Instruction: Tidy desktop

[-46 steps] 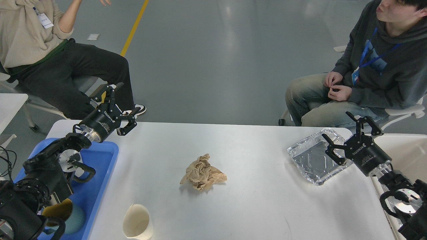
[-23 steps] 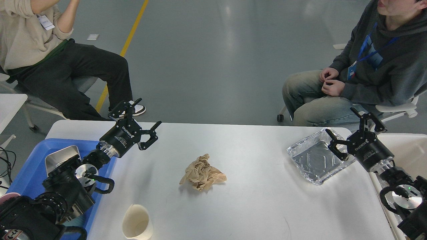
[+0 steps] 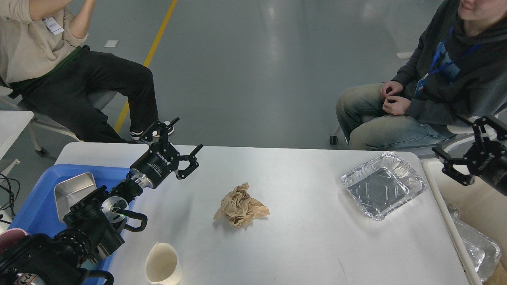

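Filling the lower frame: the desktop (image 3: 309,237), white, rounded far corners, wide bare stretches around one crumpled brown paper (image 3: 241,205) at centre. One foil tray (image 3: 382,185) near right edge; one paper cup (image 3: 163,264) at bottom edge. Left gripper (image 3: 180,142) spread, empty, above upper-left corner; right gripper (image 3: 467,148) spread, empty, beyond right edge. Grey floor (image 3: 253,59) behind, two seated people.
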